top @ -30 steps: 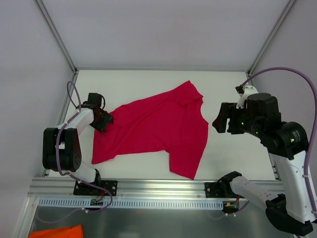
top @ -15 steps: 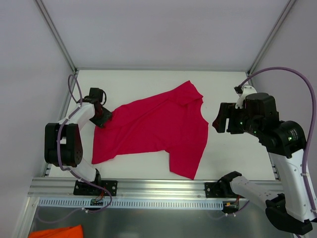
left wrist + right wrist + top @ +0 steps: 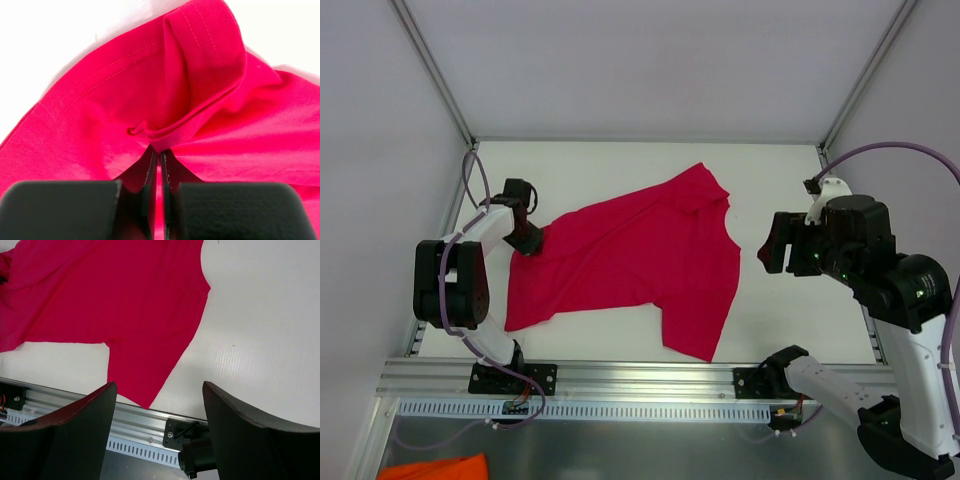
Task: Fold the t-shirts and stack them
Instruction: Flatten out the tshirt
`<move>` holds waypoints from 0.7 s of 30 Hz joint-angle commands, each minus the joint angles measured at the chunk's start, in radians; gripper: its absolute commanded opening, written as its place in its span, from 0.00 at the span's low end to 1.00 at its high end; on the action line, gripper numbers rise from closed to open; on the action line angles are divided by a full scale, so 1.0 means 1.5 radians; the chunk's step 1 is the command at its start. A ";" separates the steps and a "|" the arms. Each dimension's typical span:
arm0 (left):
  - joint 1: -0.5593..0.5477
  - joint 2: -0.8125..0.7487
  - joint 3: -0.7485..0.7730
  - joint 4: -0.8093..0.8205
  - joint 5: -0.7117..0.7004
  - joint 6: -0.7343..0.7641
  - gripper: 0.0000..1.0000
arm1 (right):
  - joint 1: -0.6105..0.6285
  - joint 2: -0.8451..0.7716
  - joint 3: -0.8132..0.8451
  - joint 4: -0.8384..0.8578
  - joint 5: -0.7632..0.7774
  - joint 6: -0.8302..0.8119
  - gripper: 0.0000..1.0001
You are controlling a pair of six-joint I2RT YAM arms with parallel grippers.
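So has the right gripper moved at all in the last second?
Yes, slightly: the right gripper has drawn back rightward, away from the crimson-red t-shirt and toward the right edge of the white table.

Bright, even light, soft shadows; the left tool (image 3: 159, 156) looks blurred, the table (image 3: 50, 30) glares white.

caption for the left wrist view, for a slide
Close-up: left gripper shut on a bunched fold of the crimson t-shirt, near its stitched hem.
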 commanded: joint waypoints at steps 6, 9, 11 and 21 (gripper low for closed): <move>-0.007 -0.007 0.054 -0.031 -0.039 0.008 0.00 | -0.002 -0.024 -0.055 0.023 -0.003 0.009 0.74; -0.006 -0.024 0.069 -0.027 -0.048 0.003 0.00 | -0.001 -0.026 -0.068 0.031 -0.007 0.012 0.74; -0.006 -0.031 0.087 -0.022 -0.053 -0.002 0.00 | -0.001 -0.025 -0.076 0.032 -0.011 0.012 0.74; -0.003 0.076 0.273 -0.021 -0.053 0.010 0.00 | 0.000 -0.037 -0.167 0.069 -0.038 0.023 0.73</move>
